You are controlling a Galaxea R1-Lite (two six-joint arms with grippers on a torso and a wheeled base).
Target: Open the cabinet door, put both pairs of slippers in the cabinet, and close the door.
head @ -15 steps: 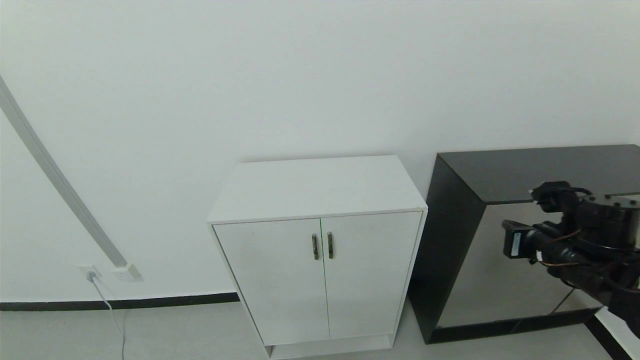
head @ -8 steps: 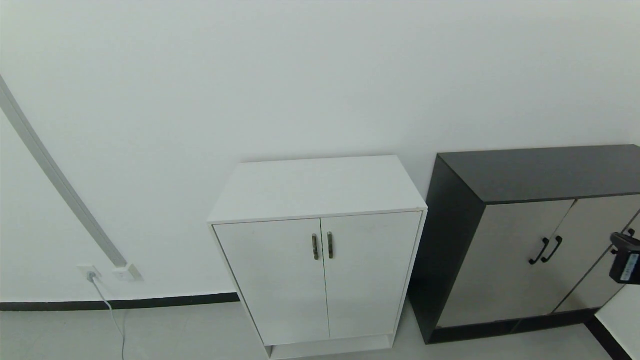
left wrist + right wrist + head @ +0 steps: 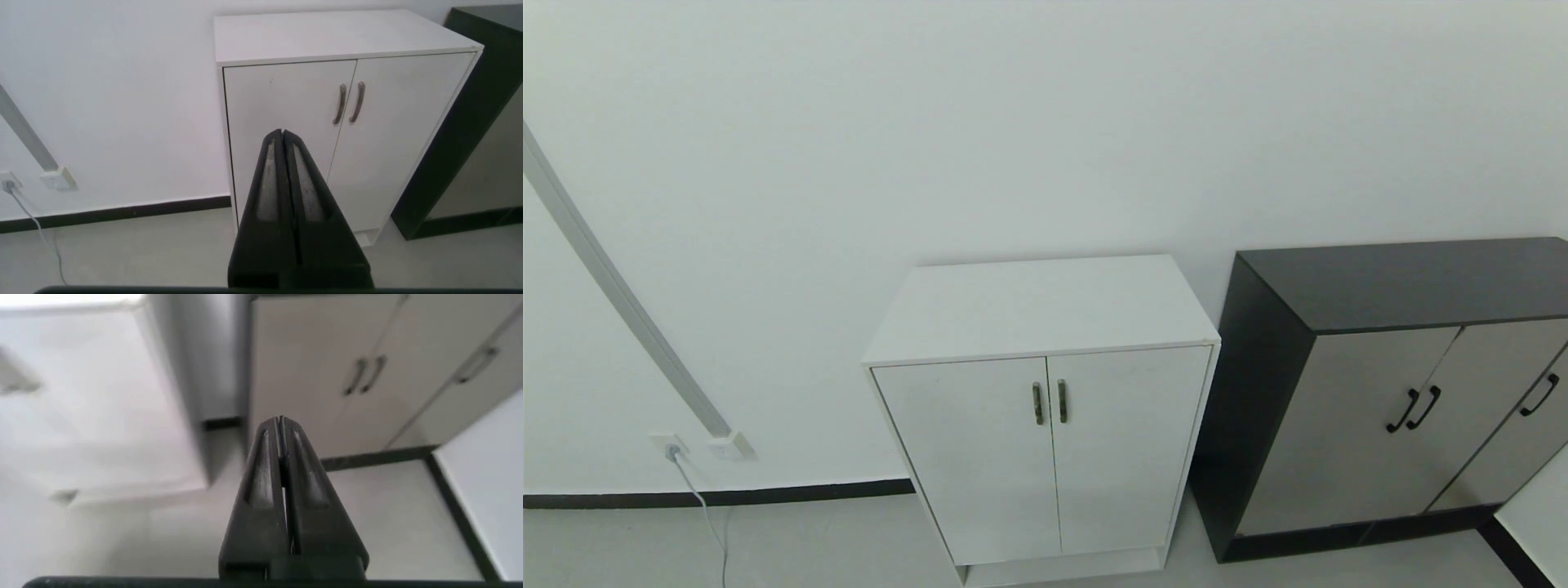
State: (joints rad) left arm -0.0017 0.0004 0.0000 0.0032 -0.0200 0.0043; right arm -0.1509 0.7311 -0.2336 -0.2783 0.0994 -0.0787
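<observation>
Two flat white doors (image 3: 980, 457) with metal handles (image 3: 1037, 403) stand shut on the boxy cabinet (image 3: 1037, 306) ahead of the left gripper (image 3: 282, 139), its jaws closed; right gripper (image 3: 280, 425) closed too.

The black cabinet (image 3: 1388, 286) is cut off at the right edge, its shut doors (image 3: 1339, 433) hiding the inside

The floor (image 3: 809, 543) is plain light grey and runs up to a white wall with a black skirting strip (image 3: 719, 495) along the bottom. Two things stand straight on it: a white cabinet (image 3: 1045, 457) in the middle and a black cabinet (image 3: 1372, 441) just to its right (both with doors shut, sides close together). A thin cable (image 3: 709, 516) trails down onto the floor on the left.
</observation>
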